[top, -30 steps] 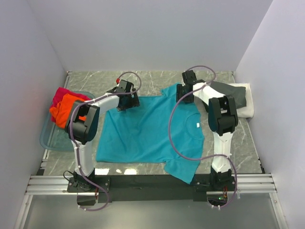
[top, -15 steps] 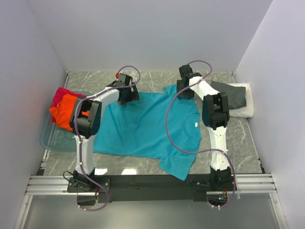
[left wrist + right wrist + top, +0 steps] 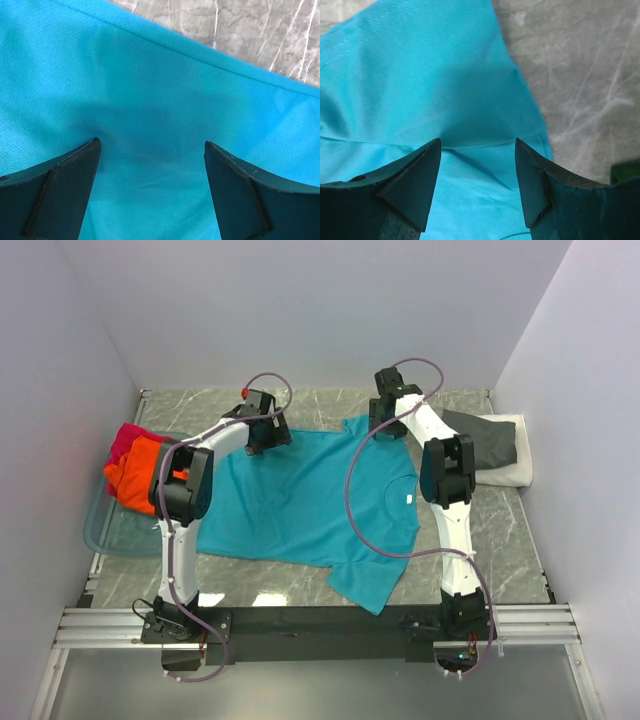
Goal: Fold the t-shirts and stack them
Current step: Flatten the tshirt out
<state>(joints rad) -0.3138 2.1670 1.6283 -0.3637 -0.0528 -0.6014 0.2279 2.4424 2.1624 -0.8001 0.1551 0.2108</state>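
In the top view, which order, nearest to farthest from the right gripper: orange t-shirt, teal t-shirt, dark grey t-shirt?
1. teal t-shirt, directly under the right gripper.
2. dark grey t-shirt, to its right.
3. orange t-shirt, far left.

Even, diffuse overhead light keeps the top view bright, with soft shadows and two pale glints on the glossy table [image 3: 510, 530] near its front edge, while the left wrist view (sharp enough to show weave) has a dim shadow across the teal t-shirt [image 3: 160, 115].
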